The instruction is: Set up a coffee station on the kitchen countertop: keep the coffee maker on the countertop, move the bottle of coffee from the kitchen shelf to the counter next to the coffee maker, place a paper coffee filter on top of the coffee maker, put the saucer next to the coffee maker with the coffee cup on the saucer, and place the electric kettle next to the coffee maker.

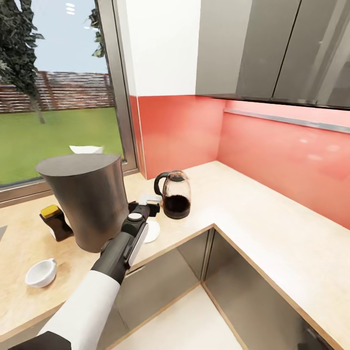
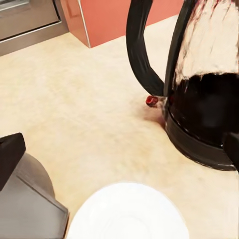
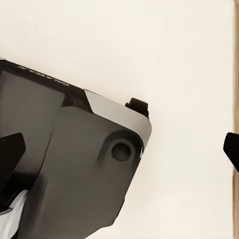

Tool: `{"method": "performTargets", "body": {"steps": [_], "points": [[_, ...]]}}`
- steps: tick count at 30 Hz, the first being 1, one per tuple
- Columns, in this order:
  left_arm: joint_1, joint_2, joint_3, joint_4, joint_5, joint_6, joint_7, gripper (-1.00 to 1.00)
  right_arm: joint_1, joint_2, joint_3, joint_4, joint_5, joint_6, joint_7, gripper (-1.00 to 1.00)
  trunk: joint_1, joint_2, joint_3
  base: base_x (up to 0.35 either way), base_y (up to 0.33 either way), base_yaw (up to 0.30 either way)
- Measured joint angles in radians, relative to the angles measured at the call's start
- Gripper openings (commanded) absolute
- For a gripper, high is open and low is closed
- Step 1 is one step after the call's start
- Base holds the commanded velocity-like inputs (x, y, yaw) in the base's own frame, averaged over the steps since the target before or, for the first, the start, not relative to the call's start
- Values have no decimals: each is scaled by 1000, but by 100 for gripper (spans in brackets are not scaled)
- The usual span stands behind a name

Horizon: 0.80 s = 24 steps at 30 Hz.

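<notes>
Saucer (image 2: 128, 211) lies just under the left end effector (image 1: 147, 208), whose fingers look spread and empty, with the electric kettle (image 1: 175, 194) just ahead. A careless reach could knock the coffee maker (image 1: 87, 199) close beside it, or push the kettle along the table (image 1: 272, 228). For the right end effector (image 3: 119, 149) I cannot tell the state.

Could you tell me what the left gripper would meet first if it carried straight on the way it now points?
Probably the electric kettle, straight ahead of the left gripper; the saucer lies lower and nearer, though depth is unclear.

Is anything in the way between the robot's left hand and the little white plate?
No. In the left wrist view, the saucer lies just ahead of the left gripper on bare countertop, with the electric kettle and coffee maker off to either side.
</notes>
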Motion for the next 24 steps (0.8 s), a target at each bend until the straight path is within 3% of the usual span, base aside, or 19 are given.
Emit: {"method": "performTargets", "body": {"steps": [11,24], "points": [[-1,0,-27,14,0,-5,-1,100,0,0,0,0,0,0,0,100,0,0,0,31,0,0],[1,1,-27,14,3,-8,1,100,0,0,0,0,0,0,0,100,0,0,0,102,0,0]]}}
